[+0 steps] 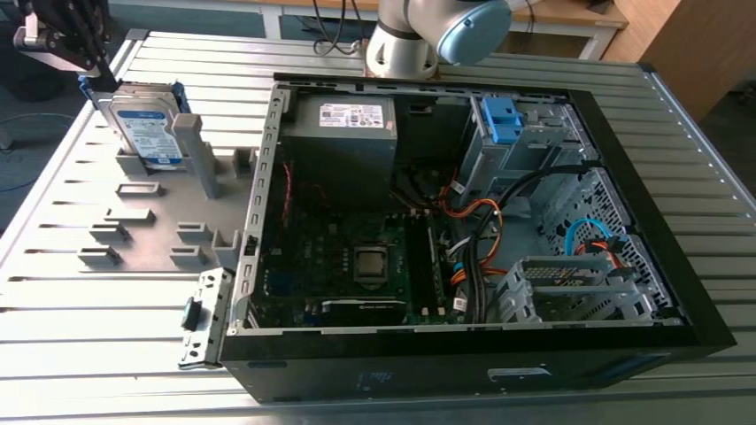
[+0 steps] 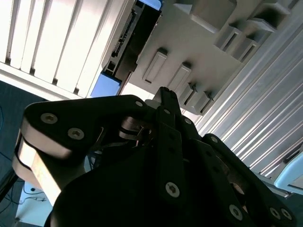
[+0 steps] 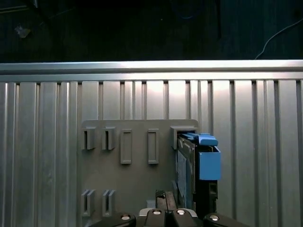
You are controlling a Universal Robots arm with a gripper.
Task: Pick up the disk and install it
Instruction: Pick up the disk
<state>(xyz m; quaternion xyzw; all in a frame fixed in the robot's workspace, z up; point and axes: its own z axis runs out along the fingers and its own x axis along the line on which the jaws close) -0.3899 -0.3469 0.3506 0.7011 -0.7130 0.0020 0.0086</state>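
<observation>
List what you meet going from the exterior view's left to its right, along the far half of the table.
disk, standing in the grey holder → grey metal box → blue clip → computer case's right wall

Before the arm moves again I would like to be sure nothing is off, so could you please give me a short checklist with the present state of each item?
1. Disk stands upright in the grey holder: ok.
2. Gripper is close to the disk, just above its edge at the exterior view's left: ok.
3. Gripper has hold of the disk: no; it is shut on nothing.
4. Case lies open, with its inside reachable from above: ok.
5. Cage in the case is free of cables: cannot tell; they run right beside it.
</observation>
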